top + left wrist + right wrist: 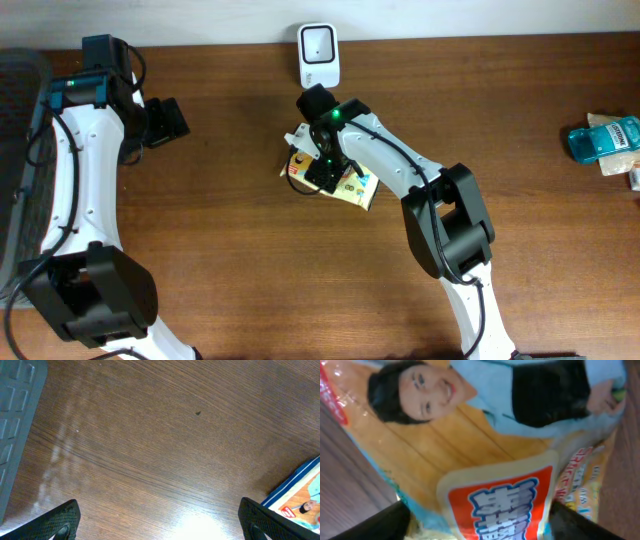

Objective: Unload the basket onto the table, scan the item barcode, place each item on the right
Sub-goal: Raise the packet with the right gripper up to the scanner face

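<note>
The item (357,189) is a flat yellow-orange snack packet with a smiling person and a red label (470,445), lying on the table just in front of the white barcode scanner (318,55). My right gripper (322,172) is down over it. In the right wrist view the gripper (477,522) stands open and wide, one finger at each side of the packet. My left gripper (165,120) hovers open at the far left over bare wood, nothing between its fingers (160,525). A corner of the packet (300,502) shows at that view's right edge. No barcode is visible.
A grey crate (20,150) sits at the table's left edge, also in the left wrist view (15,420). A blue packet (603,138) and other wrapped goods lie at the far right edge. The scanner stands against the back wall.
</note>
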### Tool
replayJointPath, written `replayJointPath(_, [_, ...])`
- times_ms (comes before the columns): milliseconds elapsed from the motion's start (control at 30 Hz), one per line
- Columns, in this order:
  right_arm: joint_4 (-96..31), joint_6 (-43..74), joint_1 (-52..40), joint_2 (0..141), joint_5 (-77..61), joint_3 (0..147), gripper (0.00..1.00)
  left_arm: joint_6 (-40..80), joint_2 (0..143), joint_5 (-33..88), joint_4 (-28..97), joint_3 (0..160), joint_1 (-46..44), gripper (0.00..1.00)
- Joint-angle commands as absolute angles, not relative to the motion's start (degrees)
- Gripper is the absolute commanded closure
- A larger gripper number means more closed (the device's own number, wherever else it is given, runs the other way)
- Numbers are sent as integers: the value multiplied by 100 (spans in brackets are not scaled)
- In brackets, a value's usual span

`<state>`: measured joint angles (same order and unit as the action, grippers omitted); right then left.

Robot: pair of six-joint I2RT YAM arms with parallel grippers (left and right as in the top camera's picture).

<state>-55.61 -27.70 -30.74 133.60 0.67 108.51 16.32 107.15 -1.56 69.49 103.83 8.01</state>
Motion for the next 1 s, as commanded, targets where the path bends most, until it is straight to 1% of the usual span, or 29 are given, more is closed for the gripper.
replayJointPath(0, [-5522,-2574,-3037,13664,110,10731,27,1669,10704,-196,6971,10429,816,1])
replayJointPath(67, [-5502,-2534,-3037,13664,110,10731,35,1669,10704,-196,6971,10429,816,1])
replayJointPath(100, [-5505,-2495,-3037,13664,115,10731,43,1669,10704,-193,6971,10429,816,1])
replayJointPath(133, [-5505,-2432,-3037,13664,115,10733,56,1669,10704,-196,6973,10429,816,1])
replayJointPath(167, [-5507,-2342,-3037,13664,115,10742,64,1669,10704,-193,6973,10429,816,1])
replayJointPath(200, [-5505,-2250,-3037,13664,115,10748,69,1669,10704,-193,6973,10429,816,1])
replayJointPath(267, [-5518,-2119,-3037,13662,115,10781,77,1669,10704,-193,6973,10429,816,1])
replayJointPath(333, [-5551,-1914,-3035,13655,117,10890,91,1669,10704,-193,6973,10429,816,1])
replayJointPath(367, [-5599,-1831,-3030,13655,115,10984,96,1669,10704,-193,6973,10429,816,1])
replayJointPath(500, [-5804,-1546,-3033,13655,163,11526,96,1669,10704,-193,6973,10429,816,1])
replayJointPath(600, [-5833,-972,-3011,13655,427,12077,96,1669,10704,-193,6973,10429,816,1])
replayJointPath(733, [-5771,-526,-2919,13655,482,12975,96,1671,10704,-193,6976,10429,816,1])
replayJointPath(833, [-5358,-108,-2840,13655,760,13408,96,1671,10704,-193,6978,10429,816,0])
replayJointPath(967, [-4431,360,-2722,13657,805,13458,96,1669,10704,-193,6980,10429,816,0])
